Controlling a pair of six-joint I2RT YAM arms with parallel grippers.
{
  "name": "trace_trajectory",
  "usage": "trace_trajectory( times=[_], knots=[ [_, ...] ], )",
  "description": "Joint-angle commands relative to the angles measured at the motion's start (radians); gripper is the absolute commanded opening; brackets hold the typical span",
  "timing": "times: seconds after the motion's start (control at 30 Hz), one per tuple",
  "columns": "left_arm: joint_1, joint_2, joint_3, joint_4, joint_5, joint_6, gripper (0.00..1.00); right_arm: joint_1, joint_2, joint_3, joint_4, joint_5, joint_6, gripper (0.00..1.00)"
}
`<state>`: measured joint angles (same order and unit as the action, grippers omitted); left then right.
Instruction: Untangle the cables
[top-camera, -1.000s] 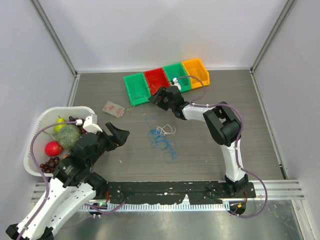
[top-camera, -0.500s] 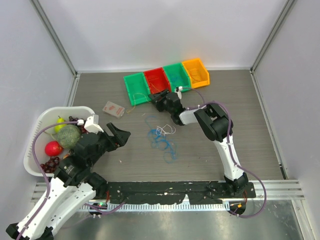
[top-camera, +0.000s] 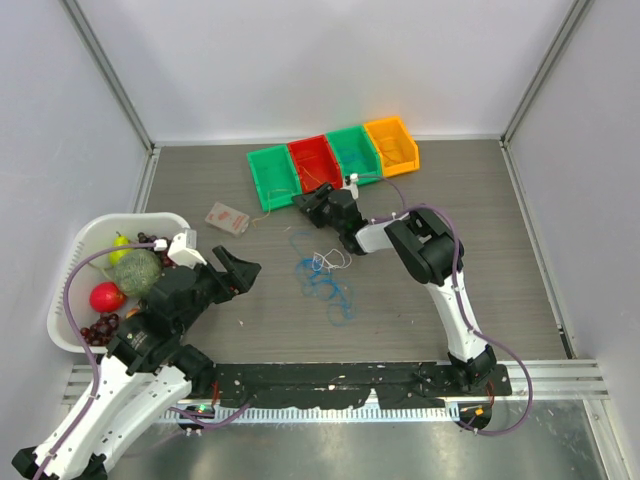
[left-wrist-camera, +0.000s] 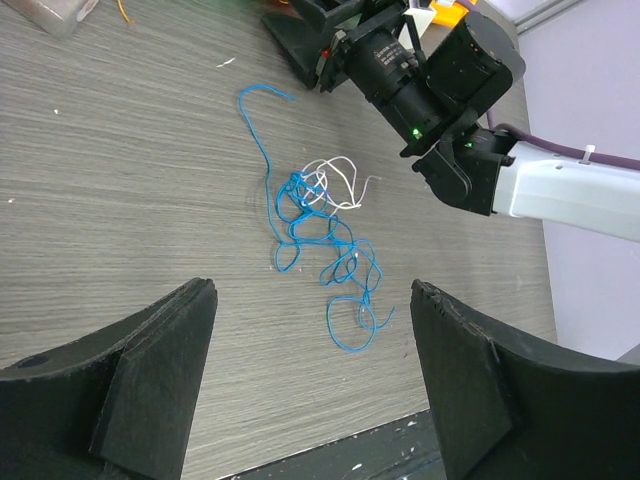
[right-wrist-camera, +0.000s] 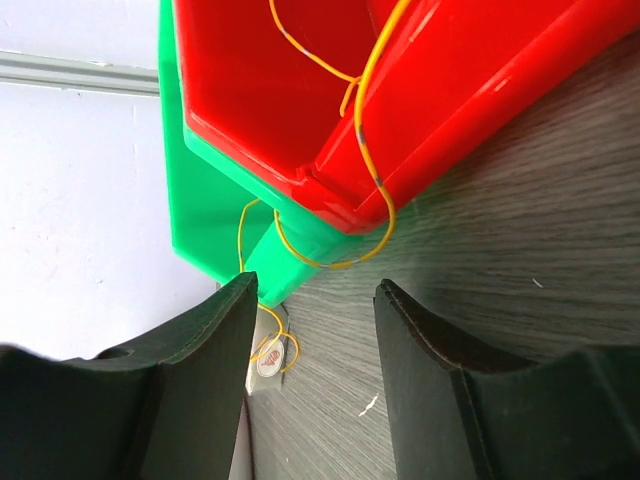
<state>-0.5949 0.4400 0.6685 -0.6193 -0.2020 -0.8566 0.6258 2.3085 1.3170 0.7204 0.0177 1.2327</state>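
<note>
A tangle of blue cable (top-camera: 322, 278) lies mid-table, with a small white cable (top-camera: 333, 260) looped into its upper part. The left wrist view shows the blue loops (left-wrist-camera: 352, 330) and white loops (left-wrist-camera: 338, 186) on the wood ahead. My left gripper (top-camera: 240, 268) hovers left of the tangle, open and empty (left-wrist-camera: 312, 292). A yellow cable (right-wrist-camera: 378, 180) hangs out of the red bin (right-wrist-camera: 300, 80) and curls over the green bin's corner (right-wrist-camera: 210, 180). My right gripper (top-camera: 304, 200) sits low at the bins' front, open (right-wrist-camera: 315, 290), with the yellow loop just beyond its tips.
Four bins stand in a row at the back: green (top-camera: 272, 172), red (top-camera: 312, 160), green (top-camera: 352, 150), orange (top-camera: 392, 142). A small clear packet (top-camera: 226, 217) lies left of them. A white basket (top-camera: 75, 250) of fruit sits at the left edge.
The right gripper has slid left along the front of the bins and its jaws have narrowed a little. The left arm and the blue tangle have not moved.
</note>
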Motion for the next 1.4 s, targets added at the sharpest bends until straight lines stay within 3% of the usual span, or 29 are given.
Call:
trace_trajectory(
  times=[0.0,0.43,1.0,1.03,1.17,1.37],
  knots=[
    [0.001,-0.017,-0.007,0.020,-0.013,0.010,0.82,-0.001,0.012,0.037,0.071,0.001,-0.039,0.54],
    [0.003,-0.014,-0.010,0.023,-0.010,0.011,0.82,-0.009,0.028,0.036,0.120,0.073,0.129,0.47],
    [0.003,-0.007,-0.009,0.035,0.001,0.013,0.82,-0.023,0.017,0.064,0.102,0.061,0.198,0.05],
    [0.001,-0.009,-0.009,0.033,0.000,0.013,0.82,-0.021,0.002,0.061,0.100,0.056,0.188,0.01],
    [0.003,-0.006,-0.007,0.039,0.001,0.014,0.82,-0.021,-0.067,0.047,0.047,0.057,0.101,0.01],
    [0.001,0.002,-0.007,0.049,0.010,0.016,0.82,-0.038,-0.147,0.138,-0.173,0.110,-0.206,0.01]
  ],
)
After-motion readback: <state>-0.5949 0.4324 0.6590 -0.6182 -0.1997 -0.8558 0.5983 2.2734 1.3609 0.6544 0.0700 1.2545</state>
